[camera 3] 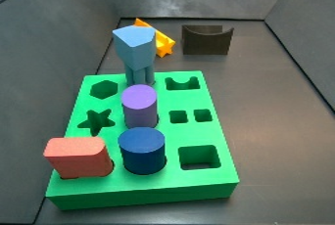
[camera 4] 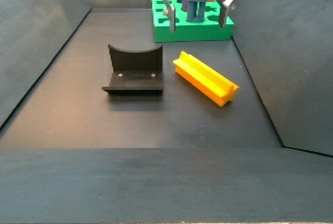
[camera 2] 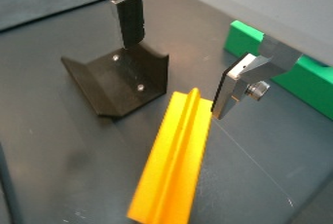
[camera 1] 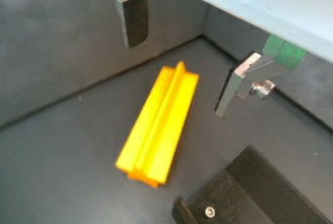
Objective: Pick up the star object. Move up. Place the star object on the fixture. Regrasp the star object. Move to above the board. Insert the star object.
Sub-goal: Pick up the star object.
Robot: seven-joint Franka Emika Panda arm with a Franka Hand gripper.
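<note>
We see the gripper [camera 2: 180, 59] hanging wide open, empty, above the ridged orange-yellow star object [camera 2: 176, 160]. That peg lies flat beside the dark notched fixture [camera 4: 132, 70].

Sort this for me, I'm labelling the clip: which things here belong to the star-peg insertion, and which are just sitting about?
Job:
star object, lying flat on the floor
fixture, empty
board
gripper, open above the star object

Bystanders, all on the board:
light-blue pentagon peg
purple cylinder
dark blue cylinder
red block
</note>
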